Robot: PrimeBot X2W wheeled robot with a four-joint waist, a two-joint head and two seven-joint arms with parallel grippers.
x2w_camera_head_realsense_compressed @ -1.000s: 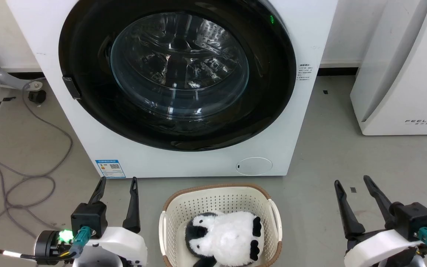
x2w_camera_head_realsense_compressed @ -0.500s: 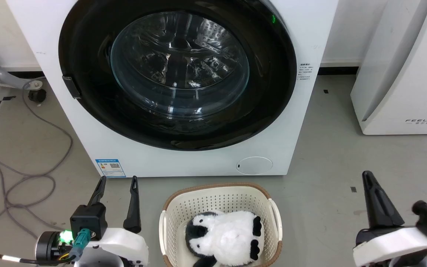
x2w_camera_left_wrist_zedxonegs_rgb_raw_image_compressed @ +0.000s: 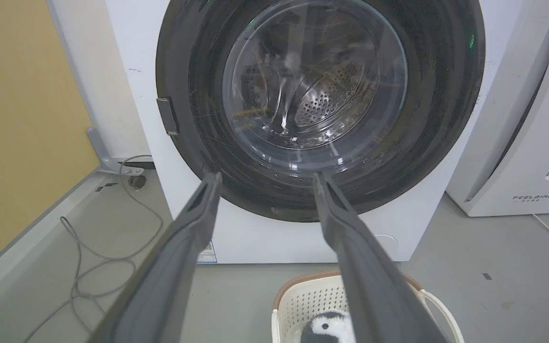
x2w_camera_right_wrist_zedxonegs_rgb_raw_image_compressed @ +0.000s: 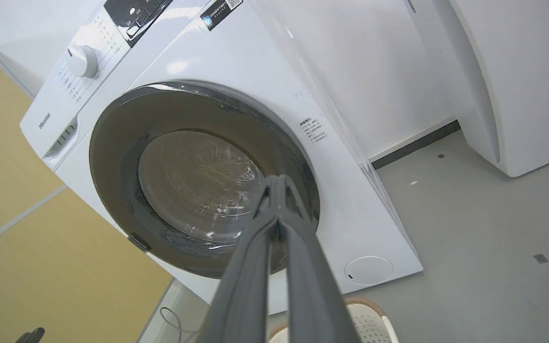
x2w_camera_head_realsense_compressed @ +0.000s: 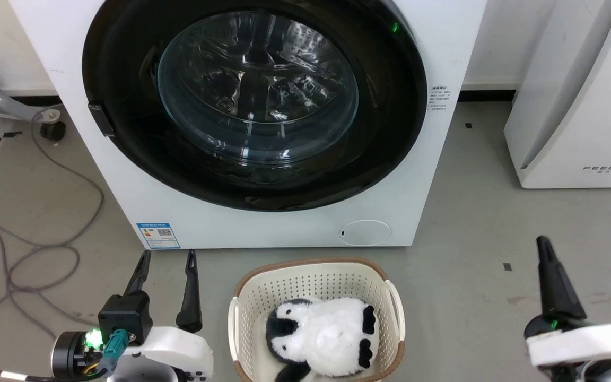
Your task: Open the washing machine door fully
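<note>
The washing machine (x2w_camera_head_realsense_compressed: 263,228) is a big white box straight ahead, with a blue label (x2w_camera_head_realsense_compressed: 159,235) and a round filter cap (x2w_camera_head_realsense_compressed: 365,232) low on its front. Its door (x2w_camera_head_realsense_compressed: 390,132), a glossy black ring around a bulging glass window (x2w_camera_head_realsense_compressed: 258,90), lies flat against the front, closed. A small grey tab (x2w_camera_head_realsense_compressed: 95,119) sits on the door's left edge. My left gripper (x2w_camera_head_realsense_compressed: 168,257) is open and empty, low in front of the machine's left corner; the left wrist view looks past it (x2w_camera_left_wrist_zedxonegs_rgb_raw_image_compressed: 267,177) at the door (x2w_camera_left_wrist_zedxonegs_rgb_raw_image_compressed: 446,119). My right gripper (x2w_camera_head_realsense_compressed: 544,245) stands at the lower right, turned edge-on, fingers pressed together (x2w_camera_right_wrist_zedxonegs_rgb_raw_image_compressed: 278,180), holding nothing.
A cream laundry basket (x2w_camera_head_realsense_compressed: 390,297) with a black-and-white plush penguin (x2w_camera_head_realsense_compressed: 319,331) sits on the floor just before the machine, between my arms. A white FEELBIRD appliance (x2w_camera_head_realsense_compressed: 576,106) stands to the right. Grey cables (x2w_camera_head_realsense_compressed: 19,249) loop on the floor at the left, by a yellow panel (x2w_camera_left_wrist_zedxonegs_rgb_raw_image_compressed: 17,119).
My right gripper has shut and rolled edge-on, drifting right and a little higher. The left gripper has stayed put. The camera has shifted slightly.
</note>
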